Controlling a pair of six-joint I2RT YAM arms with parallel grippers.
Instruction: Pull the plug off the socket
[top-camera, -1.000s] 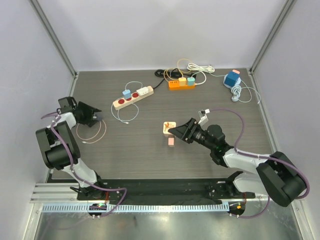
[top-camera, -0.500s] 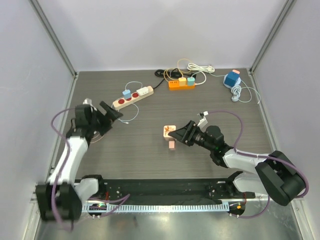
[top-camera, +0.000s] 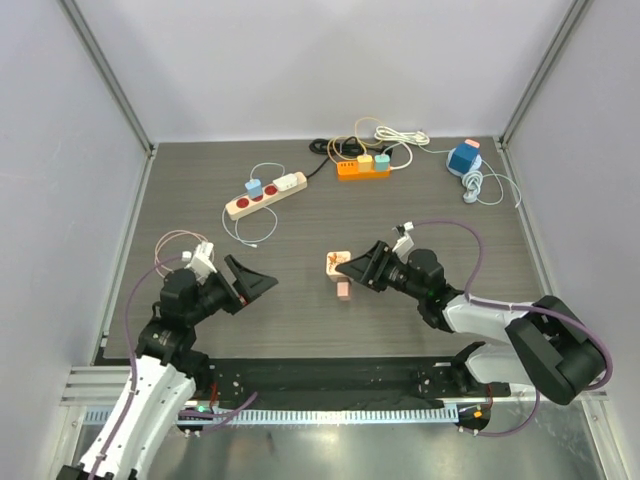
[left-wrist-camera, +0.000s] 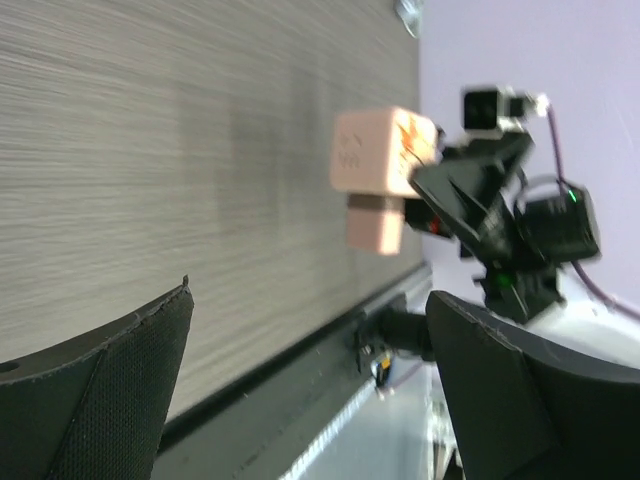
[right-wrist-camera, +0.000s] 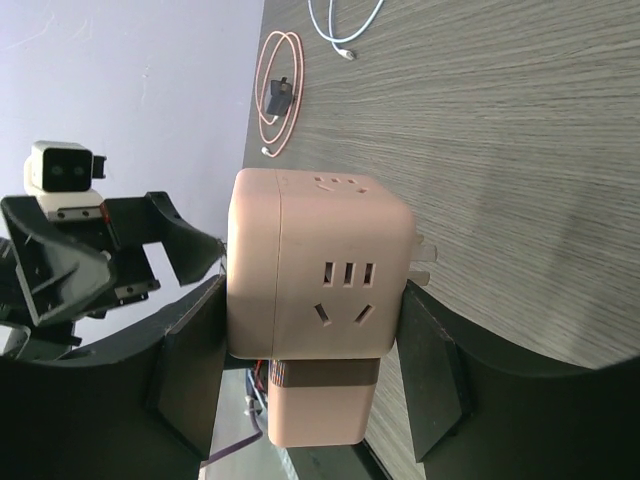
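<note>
- The cube socket (right-wrist-camera: 320, 265) is pale peach-pink with a small orange-red mark; the plug (right-wrist-camera: 318, 410) is a matching pink.
- The right arm's fingers (right-wrist-camera: 430, 370) are matte black.
- The table (top-camera: 300, 320) shows dark grey-brown wood grain.
- One power strip (top-camera: 265, 195) is cream with red outlets; another strip (top-camera: 362, 168) is orange.
- A blue adapter (top-camera: 464, 158) carries a white cable (top-camera: 472, 185).
- A purple cable (top-camera: 483, 252) runs along the right arm.
</note>
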